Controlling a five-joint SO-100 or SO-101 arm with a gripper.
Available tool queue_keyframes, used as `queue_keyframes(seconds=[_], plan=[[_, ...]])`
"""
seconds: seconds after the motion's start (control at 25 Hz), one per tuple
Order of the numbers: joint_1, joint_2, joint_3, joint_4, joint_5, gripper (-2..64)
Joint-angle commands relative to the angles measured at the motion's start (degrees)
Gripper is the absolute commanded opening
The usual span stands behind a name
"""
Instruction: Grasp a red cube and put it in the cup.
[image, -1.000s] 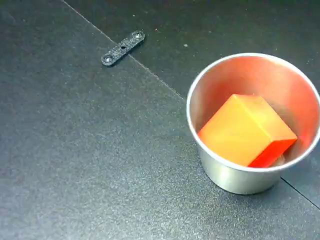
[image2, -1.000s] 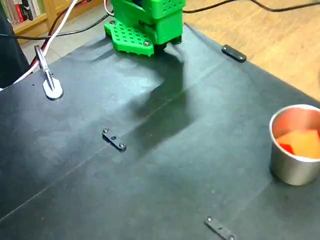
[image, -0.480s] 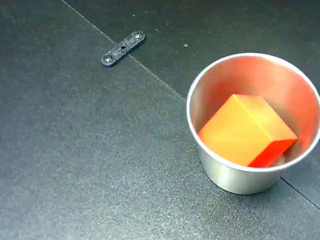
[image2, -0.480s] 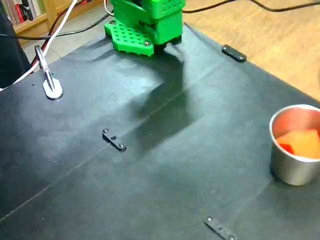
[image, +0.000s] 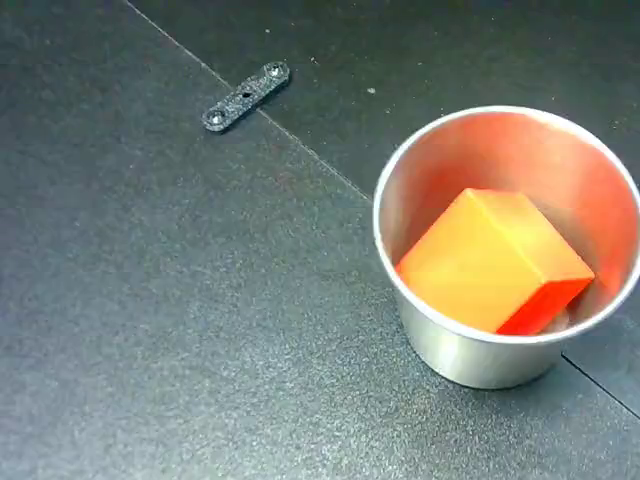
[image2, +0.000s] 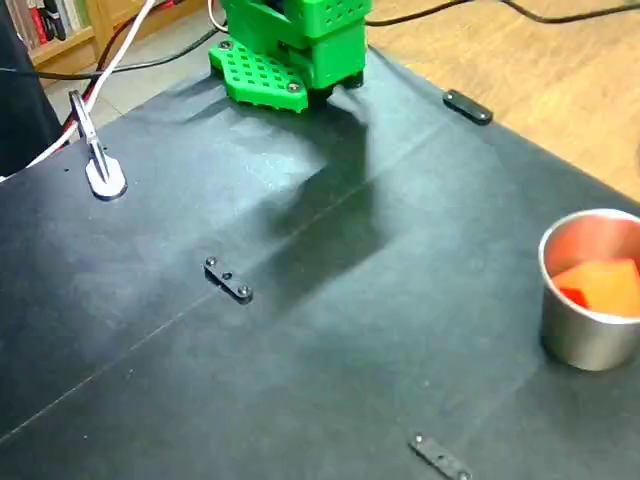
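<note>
The red cube (image: 495, 260) lies tilted inside the silver cup (image: 470, 355), one corner low against the cup's wall. In the wider fixed view the same cup (image2: 580, 335) stands at the right edge of the black mat with the red cube (image2: 603, 283) showing over its rim. The gripper is out of both views; only the arm's green base (image2: 290, 45) shows at the top of the mat, far from the cup.
Small black mounting plates lie on the mat (image: 246, 96) (image2: 228, 279) (image2: 440, 458) (image2: 468, 107). A metal clamp (image2: 97, 160) and cables sit at the mat's left edge. Wooden floor lies beyond the mat on the right.
</note>
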Motion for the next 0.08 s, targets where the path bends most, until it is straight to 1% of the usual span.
queue_keyframes(seconds=[0.0, 0.04], plan=[[-0.35, -0.79, 0.0, 3.52, 0.26, 28.5], [-0.35, -0.79, 0.0, 3.52, 0.09, 28.5]])
